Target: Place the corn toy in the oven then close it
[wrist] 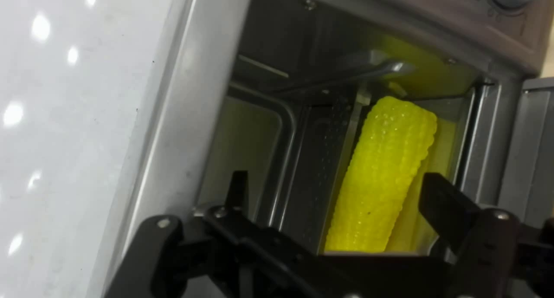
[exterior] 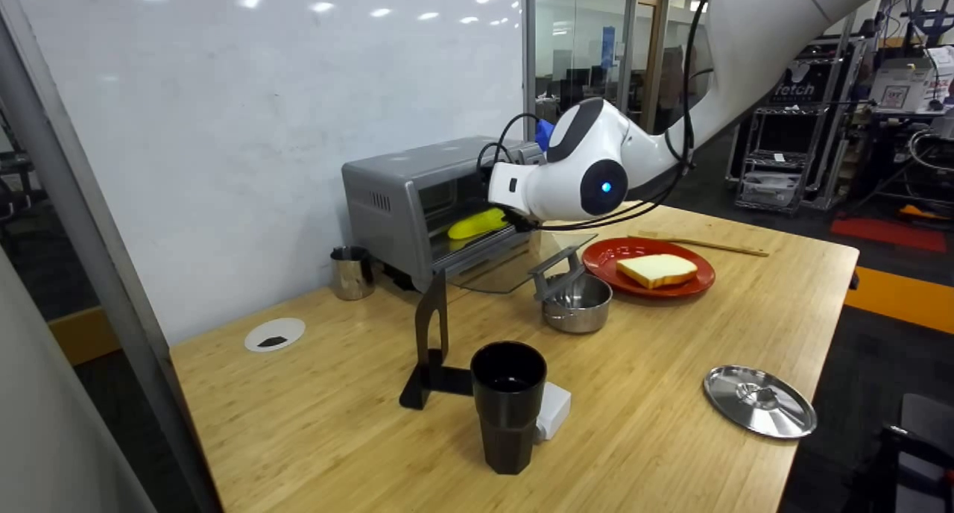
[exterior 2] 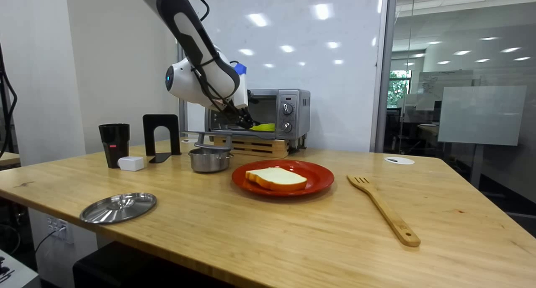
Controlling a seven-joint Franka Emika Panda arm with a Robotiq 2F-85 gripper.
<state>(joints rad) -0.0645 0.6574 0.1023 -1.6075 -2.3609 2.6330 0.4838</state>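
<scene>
Light wood table (exterior: 335, 423) ran across the foreground. Hand (wrist: 336, 181) was spread wide at the mouth of the oven (exterior: 380, 200); corn toy (wrist: 383, 172) lay inside, long axis roughly parallel to the opening, one end toward the control panel (exterior 2: 288, 117). Whiteboard (exterior 2: 347, 78) behind, glass-walled room (exterior 2: 456, 66) beyond.

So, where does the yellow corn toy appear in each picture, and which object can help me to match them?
In an exterior view, the corn toy is just above centre, left of the red plate.
In an exterior view, the corn toy is just above centre, higher than the red plate.
In the wrist view, the corn toy is large, right of centre.
Shared landmark: the oven, with the corn toy inside.
</scene>
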